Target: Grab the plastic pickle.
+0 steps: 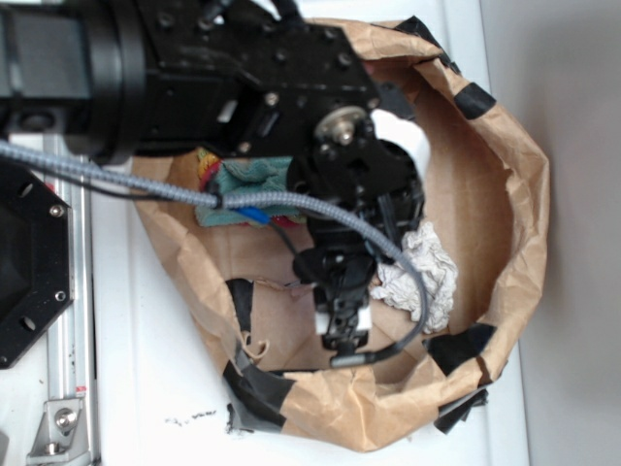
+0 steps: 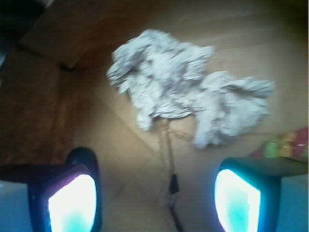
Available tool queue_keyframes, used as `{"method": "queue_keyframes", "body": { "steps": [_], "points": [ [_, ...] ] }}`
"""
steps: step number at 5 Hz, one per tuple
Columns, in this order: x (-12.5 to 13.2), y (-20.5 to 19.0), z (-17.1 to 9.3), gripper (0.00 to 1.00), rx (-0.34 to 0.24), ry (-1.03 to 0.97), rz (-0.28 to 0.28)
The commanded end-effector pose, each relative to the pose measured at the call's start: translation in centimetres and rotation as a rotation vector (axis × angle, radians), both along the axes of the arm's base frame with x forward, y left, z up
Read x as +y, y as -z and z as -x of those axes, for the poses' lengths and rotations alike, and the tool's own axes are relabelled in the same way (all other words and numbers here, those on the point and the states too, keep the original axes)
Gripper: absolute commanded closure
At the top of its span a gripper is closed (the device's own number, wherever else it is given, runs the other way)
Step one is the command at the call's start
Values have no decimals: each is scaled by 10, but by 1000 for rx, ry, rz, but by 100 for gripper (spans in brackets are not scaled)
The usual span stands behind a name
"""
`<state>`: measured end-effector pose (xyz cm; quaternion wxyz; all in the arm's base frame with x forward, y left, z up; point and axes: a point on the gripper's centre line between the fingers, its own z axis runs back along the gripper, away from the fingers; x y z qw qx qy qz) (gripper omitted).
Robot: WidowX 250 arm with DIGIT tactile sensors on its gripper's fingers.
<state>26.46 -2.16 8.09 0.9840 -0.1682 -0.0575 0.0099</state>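
Hand (image 2: 154,193): seen from the wrist view with its two fingers (image 2: 72,198) spread wide at the bottom corners, pads glowing pale blue-white, nothing between them but bare brown paper floor. In the exterior view the hand (image 1: 342,325) hangs inside a crumpled brown paper enclosure (image 1: 514,223), patched with black tape, standing on a white worktop (image 1: 146,388); from there the arm hides how far the fingers stand apart.

Crumpled white cloth (image 2: 183,92): ahead of the hand in the wrist view, spreading toward the right finger's side, apart from both fingers. The exterior view shows the same cloth (image 1: 422,272) just beside the hand, partly behind a grey cable (image 1: 126,180).

Dark thin cord (image 2: 171,193): lies on the paper floor between the fingers; only the wrist view shows it.

Multicoloured striped item (image 2: 285,145): blurred, just above the right finger; cannot tell what it is.

Turquoise cloth (image 1: 252,184): exterior view only, under the arm, behind the hand, with a colourful patch at its corner.

Plastic pickle: seems to be the dark rounded shape beside the left finger in the wrist view; in the exterior view the arm covers much of the enclosure's floor, so its place cannot be told from there.
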Motion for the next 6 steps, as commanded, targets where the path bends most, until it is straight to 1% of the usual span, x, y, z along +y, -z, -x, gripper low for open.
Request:
{"method": "queue_keyframes", "body": {
  "steps": [1,2,3,4,5,6],
  "points": [
    [-5,-11,4,0,-29,111,18],
    [-5,-13,8,0,-27,129,30],
    [-10,-9,8,0,-12,143,17],
    [-20,1,8,0,-15,212,56],
    [-31,15,7,0,-1,241,48],
    [-42,21,9,0,-18,274,28]
  ]
}}
